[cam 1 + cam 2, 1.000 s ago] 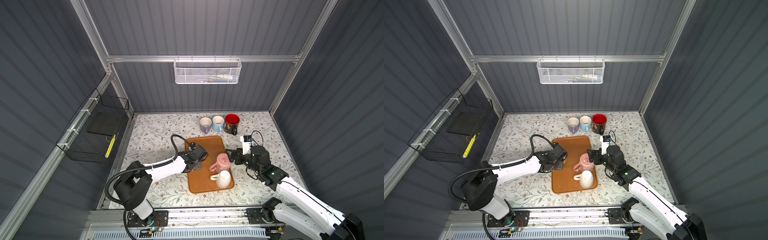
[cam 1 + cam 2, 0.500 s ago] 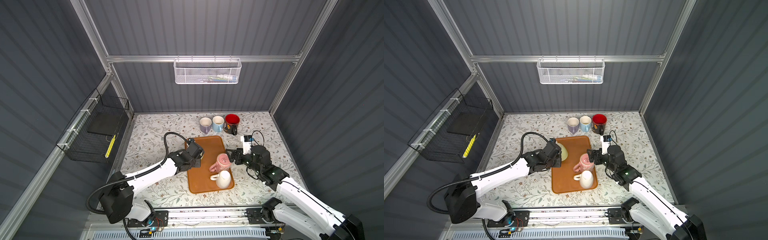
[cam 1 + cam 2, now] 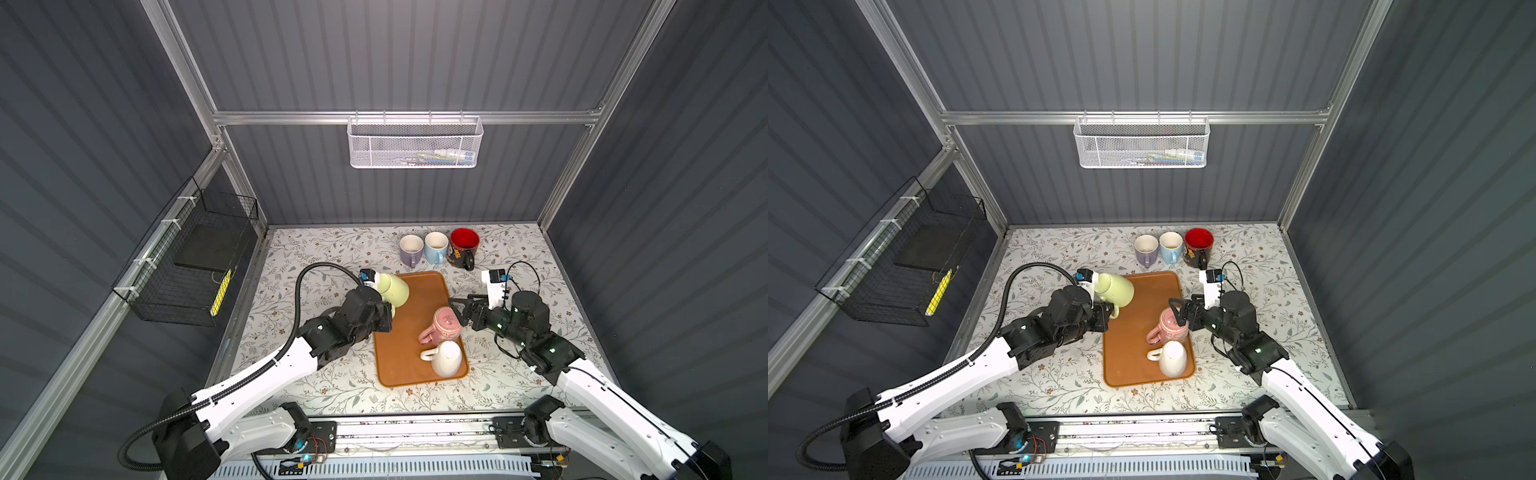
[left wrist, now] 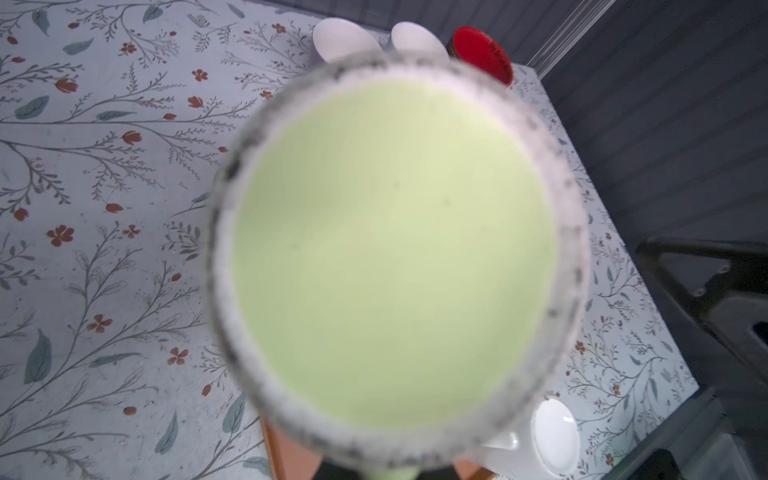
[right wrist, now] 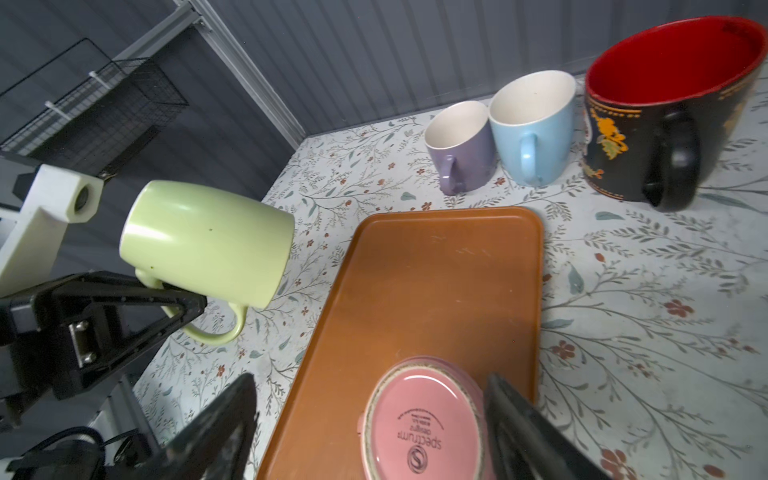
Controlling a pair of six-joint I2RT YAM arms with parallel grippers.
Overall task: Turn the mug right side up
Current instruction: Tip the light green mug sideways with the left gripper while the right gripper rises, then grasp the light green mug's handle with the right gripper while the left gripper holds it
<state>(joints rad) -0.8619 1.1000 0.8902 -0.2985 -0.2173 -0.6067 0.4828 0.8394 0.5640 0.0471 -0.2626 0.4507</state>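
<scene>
Crowding pink mug (image 3: pixel 445 323): white mug (image 3: pixel 446 358).

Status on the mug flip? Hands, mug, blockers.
Left hand shut on green mug handle; mug airborne, tipped sideways. Right hand open, flanking upside-down pink mug on tray. Beside it, white mug also upside down.

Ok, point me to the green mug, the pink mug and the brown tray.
green mug (image 5: pixel 208 241): right wrist view, on its side wall.
pink mug (image 5: pixel 419 419): right wrist view, on its upturned base.
brown tray (image 3: pixel 428 295): in a top view, on its bare far half.
</scene>
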